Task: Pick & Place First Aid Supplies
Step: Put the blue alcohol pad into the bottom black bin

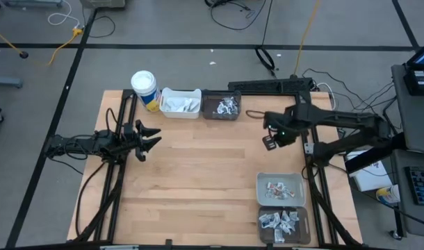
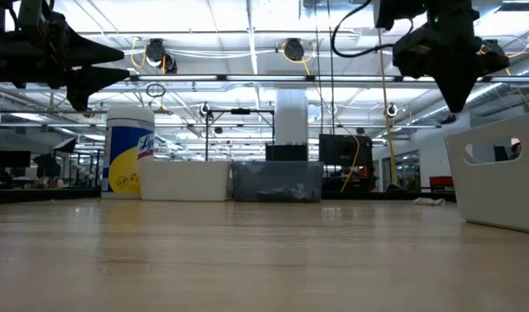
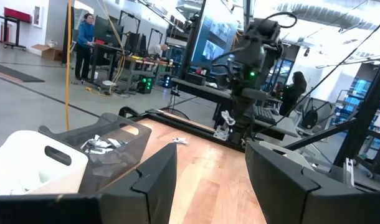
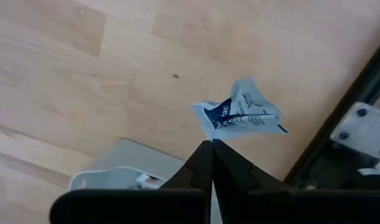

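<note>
Right gripper (image 4: 212,144) raised above the counter (image 1: 198,180), fingers closed on a crumpled white packet (image 4: 240,115) with dark blue print, near the pale bin (image 4: 124,165). Left gripper (image 1: 151,139) hovering over the counter's left side, fingers (image 3: 156,177) parted, holding nothing.

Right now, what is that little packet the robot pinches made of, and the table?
Packet: looks like thin foil or plastic film, white with blue print; it is crinkled and folded where the right gripper pinches it. Table: pale wood, matt, with plank seams and grain.
</note>
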Controlling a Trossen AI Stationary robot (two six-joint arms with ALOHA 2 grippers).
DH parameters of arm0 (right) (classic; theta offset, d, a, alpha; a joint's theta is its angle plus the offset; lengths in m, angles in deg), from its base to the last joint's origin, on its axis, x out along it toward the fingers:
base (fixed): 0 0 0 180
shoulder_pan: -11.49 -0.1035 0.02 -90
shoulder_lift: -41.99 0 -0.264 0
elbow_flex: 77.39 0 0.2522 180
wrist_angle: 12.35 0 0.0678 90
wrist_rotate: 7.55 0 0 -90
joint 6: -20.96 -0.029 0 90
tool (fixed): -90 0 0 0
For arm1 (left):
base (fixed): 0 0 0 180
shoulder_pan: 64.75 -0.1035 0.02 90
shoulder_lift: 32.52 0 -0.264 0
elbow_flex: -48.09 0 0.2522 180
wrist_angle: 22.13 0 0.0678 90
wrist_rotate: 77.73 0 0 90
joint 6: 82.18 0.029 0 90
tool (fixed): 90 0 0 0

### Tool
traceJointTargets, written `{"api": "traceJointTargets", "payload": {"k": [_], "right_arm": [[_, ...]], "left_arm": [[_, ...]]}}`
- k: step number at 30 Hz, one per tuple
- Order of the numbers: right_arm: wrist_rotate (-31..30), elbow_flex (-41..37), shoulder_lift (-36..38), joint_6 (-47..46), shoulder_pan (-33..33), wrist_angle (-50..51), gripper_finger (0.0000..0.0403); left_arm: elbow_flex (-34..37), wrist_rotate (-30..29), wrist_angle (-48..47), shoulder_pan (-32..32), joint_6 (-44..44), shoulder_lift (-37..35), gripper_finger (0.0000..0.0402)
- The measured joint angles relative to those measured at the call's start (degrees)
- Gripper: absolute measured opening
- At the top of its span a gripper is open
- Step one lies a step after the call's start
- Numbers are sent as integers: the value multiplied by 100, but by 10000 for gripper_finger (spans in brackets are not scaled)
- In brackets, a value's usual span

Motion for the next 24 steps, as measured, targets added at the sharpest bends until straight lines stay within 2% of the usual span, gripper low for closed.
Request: {"api": "traceJointTargets", "payload": {"k": [4, 17, 24], "right_arm": [[-60, 0, 18, -651, -606, -36, 0], [-50, 19, -174, -3622, -3908, -592, 0], [-198, 727, -829, -4638, -5210, -622, 0]], "left_arm": [[0, 0, -1, 0, 0, 0, 196], [0, 0, 1, 1, 0, 0, 196], [0, -1, 1, 1, 0, 0, 196]]}}
